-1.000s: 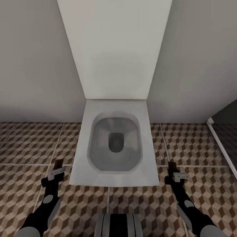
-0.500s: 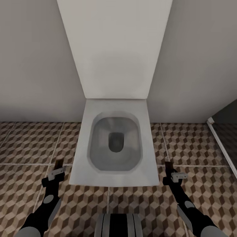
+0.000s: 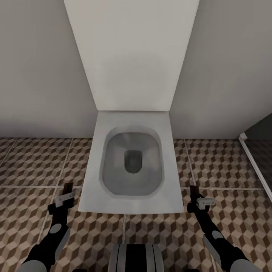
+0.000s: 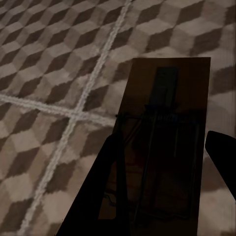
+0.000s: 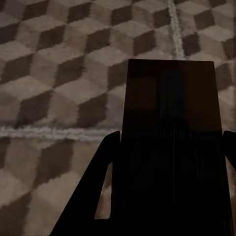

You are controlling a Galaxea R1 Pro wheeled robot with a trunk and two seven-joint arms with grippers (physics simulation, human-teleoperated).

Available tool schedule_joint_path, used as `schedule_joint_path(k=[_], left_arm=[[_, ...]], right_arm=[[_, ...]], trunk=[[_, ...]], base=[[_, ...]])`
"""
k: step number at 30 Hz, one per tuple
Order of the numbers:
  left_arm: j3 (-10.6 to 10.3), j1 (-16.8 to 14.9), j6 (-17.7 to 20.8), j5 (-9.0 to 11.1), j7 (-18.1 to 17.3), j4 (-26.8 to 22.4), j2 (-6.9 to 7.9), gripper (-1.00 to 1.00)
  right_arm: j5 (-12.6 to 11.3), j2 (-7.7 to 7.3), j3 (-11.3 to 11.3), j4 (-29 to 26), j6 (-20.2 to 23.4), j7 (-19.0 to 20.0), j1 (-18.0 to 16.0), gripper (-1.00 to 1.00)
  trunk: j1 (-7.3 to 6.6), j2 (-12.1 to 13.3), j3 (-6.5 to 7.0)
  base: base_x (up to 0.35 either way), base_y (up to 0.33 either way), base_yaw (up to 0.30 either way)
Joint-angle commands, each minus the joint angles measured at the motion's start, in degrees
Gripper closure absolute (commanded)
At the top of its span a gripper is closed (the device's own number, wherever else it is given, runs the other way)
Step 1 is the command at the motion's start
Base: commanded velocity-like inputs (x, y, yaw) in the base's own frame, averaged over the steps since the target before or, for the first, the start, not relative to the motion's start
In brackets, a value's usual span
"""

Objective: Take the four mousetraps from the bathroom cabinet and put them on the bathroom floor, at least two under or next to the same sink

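Note:
In the head view both arms reach down over the bathroom floor (image 3: 34, 166), one on each side of a white toilet. My left gripper (image 3: 65, 197) is shut on a dark brown mousetrap (image 3: 68, 187) that sticks out past its fingers. My right gripper (image 3: 197, 201) is shut on a second mousetrap (image 3: 193, 190). In the left wrist view, the mousetrap (image 4: 169, 98) sits between the dark fingers (image 4: 114, 177) above the cube-patterned tiles. The right wrist view has its mousetrap (image 5: 172, 108) held the same way between its fingers (image 5: 101, 191). The cabinet and the bathroom sink are out of view.
A white toilet (image 3: 94, 166) with its lid raised against the grey wall stands straight ahead between my arms. A white-edged dark frame (image 3: 253, 158) runs along the floor at the right. Patterned tiles lie open on both sides of the toilet.
The head view has shifted slightly, with the toilet a little higher and larger in the picture. My right gripper has drifted a little to the left. Both mousetraps stay gripped.

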Motion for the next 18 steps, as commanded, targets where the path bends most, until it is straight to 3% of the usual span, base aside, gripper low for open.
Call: schedule_joint_path(k=[1, 18], left_arm=[[-0.11, -0.02, -0.19, 0.23, 0.07, 0.02, -0.03, 1.00], [-0.34, -0.02, -0.19, 0.26, -0.25, 0.00, -0.51, 1.00]], right_arm=[[-0.72, -0.08, 0.24, 0.08, -0.21, 0.43, -0.03, 1.00], [-0.72, -0.05, 0.20, 0.15, -0.20, 0.37, -0.03, 1.00]], trunk=[[-0.01, -0.01, -0.03], [-0.01, -0.01, -0.03]], base=[[0.000, 0.000, 0.000], [0.000, 0.000, 0.000]])
